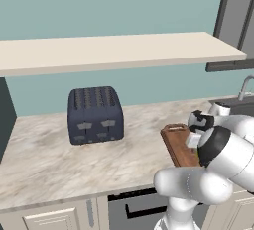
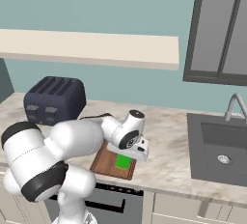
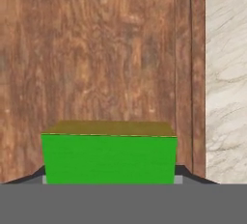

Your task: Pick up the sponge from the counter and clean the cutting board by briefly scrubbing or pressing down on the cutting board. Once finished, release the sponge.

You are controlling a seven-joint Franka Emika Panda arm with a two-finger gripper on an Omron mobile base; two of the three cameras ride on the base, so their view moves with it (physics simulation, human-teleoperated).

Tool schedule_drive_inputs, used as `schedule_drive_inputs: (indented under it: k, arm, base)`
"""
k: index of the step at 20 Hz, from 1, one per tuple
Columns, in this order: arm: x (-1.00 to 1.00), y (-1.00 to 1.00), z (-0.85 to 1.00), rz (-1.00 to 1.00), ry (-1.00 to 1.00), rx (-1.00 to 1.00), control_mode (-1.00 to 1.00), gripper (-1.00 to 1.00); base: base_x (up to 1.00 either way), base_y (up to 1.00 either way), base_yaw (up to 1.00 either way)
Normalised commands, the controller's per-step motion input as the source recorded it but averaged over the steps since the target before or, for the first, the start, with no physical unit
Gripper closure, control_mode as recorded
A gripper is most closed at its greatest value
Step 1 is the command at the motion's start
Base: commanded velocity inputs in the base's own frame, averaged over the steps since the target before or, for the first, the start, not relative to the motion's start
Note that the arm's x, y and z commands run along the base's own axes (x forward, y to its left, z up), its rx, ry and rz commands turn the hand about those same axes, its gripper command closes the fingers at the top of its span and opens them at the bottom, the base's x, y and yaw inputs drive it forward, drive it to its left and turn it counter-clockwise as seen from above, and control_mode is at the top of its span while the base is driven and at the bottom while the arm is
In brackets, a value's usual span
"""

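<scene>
hand view: jaws grip sponge (image 3: 109, 158) over cutting board (image 3: 96, 49); marbled counter (image 3: 226, 73) beside.

Sponge (image 3: 109, 158) was a bright green block with a thin yellow layer along one face, sitting over the cutting board (image 3: 96, 49) close to the board's raised rim. Cutting board was reddish-brown wood, rectangular, cut-out handle at its far short end, lying flat on the counter (image 1: 44, 159) near the front edge. Counter was light beige marbled stone.
</scene>
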Motion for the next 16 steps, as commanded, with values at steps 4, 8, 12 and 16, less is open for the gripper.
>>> schedule_drive_inputs:
  k: [4,8,12,16]
  arm:
    - [0.02,0.04,-0.36,0.00,0.00,0.00,-1.00,1.00]
    - [0.01,0.00,-0.66,0.00,0.00,0.00,-1.00,1.00]
    - [0.00,0.03,-0.25,0.00,0.01,0.00,-1.00,1.00]
    - [-0.09,0.38,0.01,0.00,0.00,0.00,-1.00,1.00]
  base:
    - [0.00,0.00,0.00]
    - [0.00,0.00,0.00]
    - [0.00,0.00,0.00]
    - [0.00,0.00,0.00]
